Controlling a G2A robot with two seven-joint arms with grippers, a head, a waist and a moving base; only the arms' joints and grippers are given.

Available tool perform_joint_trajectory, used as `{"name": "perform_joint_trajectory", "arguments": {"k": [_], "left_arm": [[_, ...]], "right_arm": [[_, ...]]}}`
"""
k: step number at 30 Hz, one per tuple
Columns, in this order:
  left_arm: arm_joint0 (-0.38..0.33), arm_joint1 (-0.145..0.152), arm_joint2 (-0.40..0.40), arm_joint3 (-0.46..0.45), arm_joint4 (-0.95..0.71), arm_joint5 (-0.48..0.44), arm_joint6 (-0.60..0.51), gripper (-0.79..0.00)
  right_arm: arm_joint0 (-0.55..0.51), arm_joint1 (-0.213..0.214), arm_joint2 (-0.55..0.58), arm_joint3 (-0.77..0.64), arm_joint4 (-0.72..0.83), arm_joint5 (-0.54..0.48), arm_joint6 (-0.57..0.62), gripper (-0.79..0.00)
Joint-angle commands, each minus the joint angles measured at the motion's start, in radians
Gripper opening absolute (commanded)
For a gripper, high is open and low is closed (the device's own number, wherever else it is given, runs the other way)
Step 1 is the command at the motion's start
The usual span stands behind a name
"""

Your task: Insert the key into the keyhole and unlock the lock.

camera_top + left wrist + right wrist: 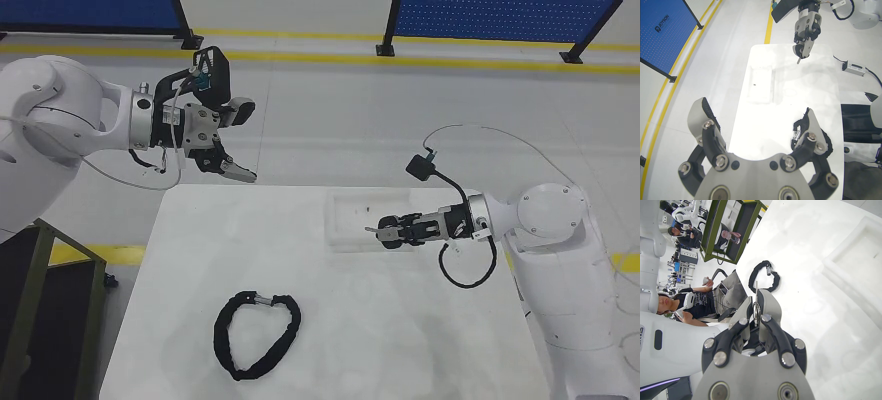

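A black fabric-sleeved chain lock lies in a loop on the white table, near its front left; its metal lock end shows at the top of the loop. My right gripper hovers over the shallow white tray, shut on a silver key whose blade sticks out past the fingertips towards the lock. My left gripper hangs open beyond the table's far left corner with nothing between its fingers. In the left wrist view a bit of the lock peeks from behind one finger.
The tray holds only a tiny dark speck. A green-framed cart stands beside the table's left edge. Blue barrier panels line the floor behind. A white power adapter lies on the floor.
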Motion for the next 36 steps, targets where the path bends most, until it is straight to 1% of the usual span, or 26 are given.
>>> {"name": "perform_joint_trajectory", "arguments": {"k": [1,10,12,14,16,22,24,27,30,33,36], "left_arm": [[0.000,0.000,0.000,0.000,0.000,0.000,0.000,0.000],[0.004,0.000,0.000,-0.002,0.000,0.004,0.002,0.000],[0.028,0.002,-0.007,-0.001,-0.003,0.025,0.013,0.000],[0.056,0.004,-0.007,0.021,-0.010,0.022,0.015,0.000],[0.096,0.005,-0.002,0.040,-0.024,0.000,0.023,0.000],[0.213,0.015,0.023,0.072,-0.045,0.000,0.032,0.000],[0.236,0.019,0.019,0.075,0.009,0.000,0.060,0.000],[0.294,0.023,0.011,0.078,0.153,0.000,0.187,0.000],[0.340,0.018,0.025,0.077,0.257,0.000,0.292,0.000],[0.388,0.010,0.026,0.066,0.341,0.000,0.336,0.000],[0.429,-0.003,0.026,0.070,0.394,0.000,0.344,0.000]], "right_arm": [[0.000,0.000,0.000,0.000,0.000,0.000,0.000,-0.785],[0.000,0.000,0.000,0.000,0.000,0.000,0.000,-0.785],[0.000,0.000,0.000,0.000,0.000,0.000,0.000,-0.785],[0.000,0.000,0.000,0.000,0.000,0.000,0.000,-0.785],[0.000,0.000,0.000,0.000,0.000,0.000,0.000,-0.785],[0.000,0.000,0.000,0.000,0.000,0.000,0.000,-0.785],[0.000,0.000,0.000,0.000,0.000,0.000,0.000,-0.785],[0.000,0.000,0.000,0.000,0.000,0.000,0.000,-0.785],[0.000,0.000,0.000,0.000,0.000,0.000,0.000,-0.785],[0.000,0.000,0.000,0.000,0.000,0.000,0.000,-0.785],[0.000,0.000,0.000,0.000,0.000,0.000,0.000,-0.785]]}}
